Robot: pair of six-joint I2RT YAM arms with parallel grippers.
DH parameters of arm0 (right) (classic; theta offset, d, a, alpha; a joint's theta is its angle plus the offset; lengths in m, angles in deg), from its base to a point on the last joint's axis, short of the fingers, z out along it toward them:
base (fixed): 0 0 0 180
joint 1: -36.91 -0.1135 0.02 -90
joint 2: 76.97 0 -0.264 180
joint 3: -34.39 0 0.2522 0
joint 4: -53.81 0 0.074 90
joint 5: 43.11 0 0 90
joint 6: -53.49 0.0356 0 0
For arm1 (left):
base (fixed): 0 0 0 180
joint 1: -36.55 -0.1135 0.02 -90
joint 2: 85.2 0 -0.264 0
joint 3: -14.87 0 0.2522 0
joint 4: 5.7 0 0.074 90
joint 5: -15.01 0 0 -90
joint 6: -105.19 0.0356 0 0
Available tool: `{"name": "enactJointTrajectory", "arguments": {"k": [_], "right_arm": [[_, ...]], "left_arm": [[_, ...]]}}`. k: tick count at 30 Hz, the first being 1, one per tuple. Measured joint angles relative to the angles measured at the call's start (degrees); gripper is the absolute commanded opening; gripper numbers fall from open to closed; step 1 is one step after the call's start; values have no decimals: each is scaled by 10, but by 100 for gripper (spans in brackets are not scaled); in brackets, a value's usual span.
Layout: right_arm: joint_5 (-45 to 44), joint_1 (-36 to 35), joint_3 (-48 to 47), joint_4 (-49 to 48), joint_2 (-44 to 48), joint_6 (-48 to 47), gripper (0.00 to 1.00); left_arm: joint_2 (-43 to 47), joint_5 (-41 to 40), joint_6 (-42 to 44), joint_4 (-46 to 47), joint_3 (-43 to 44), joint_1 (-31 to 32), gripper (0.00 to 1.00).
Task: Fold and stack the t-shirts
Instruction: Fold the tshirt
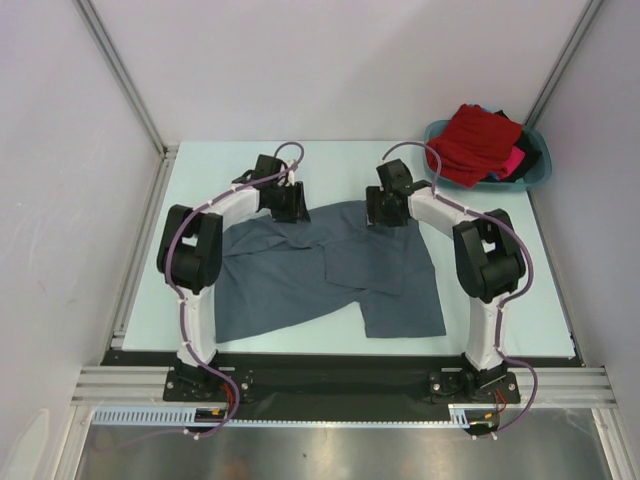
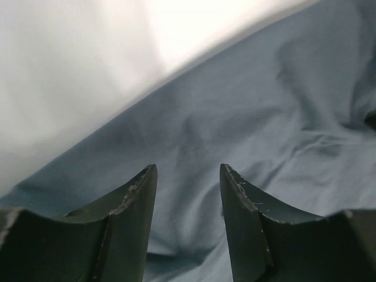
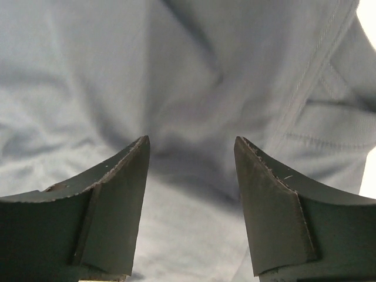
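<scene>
A large slate-grey t-shirt (image 1: 330, 270) lies spread and partly folded on the pale table, between the two arms. My left gripper (image 1: 290, 208) hangs open just above the shirt's far left edge; in the left wrist view the grey cloth (image 2: 235, 117) fills the space beyond the gripper (image 2: 188, 167), with nothing between the fingers. My right gripper (image 1: 383, 212) is open over the shirt's far right edge; in the right wrist view the gripper (image 3: 192, 140) sits over wrinkled cloth and a stitched hem (image 3: 311, 76). A red t-shirt (image 1: 480, 140) with pink and dark ones lies piled at the back right.
A teal plastic basin (image 1: 535, 178) at the table's back right corner holds the shirt pile. Grey booth walls and metal rails (image 1: 140, 230) close in the table on three sides. Bare table (image 1: 230, 165) shows behind the shirt.
</scene>
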Motion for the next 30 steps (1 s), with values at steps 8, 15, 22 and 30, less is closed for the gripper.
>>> {"name": "enactJointTrajectory", "arguments": {"k": [8,15,22,30], "right_arm": [[21,26,-82,0,-90,3,62],[26,45,-242,30,-196,7,62],[29,60,-413,92,-294,20,62],[26,80,-531,132,-359,43,61]], "left_arm": [[-40,-10,9,-22,26,0,52],[-42,-15,9,-24,30,2,56],[-28,-27,8,-3,10,5,62],[66,-144,3,18,-84,6,72]]}}
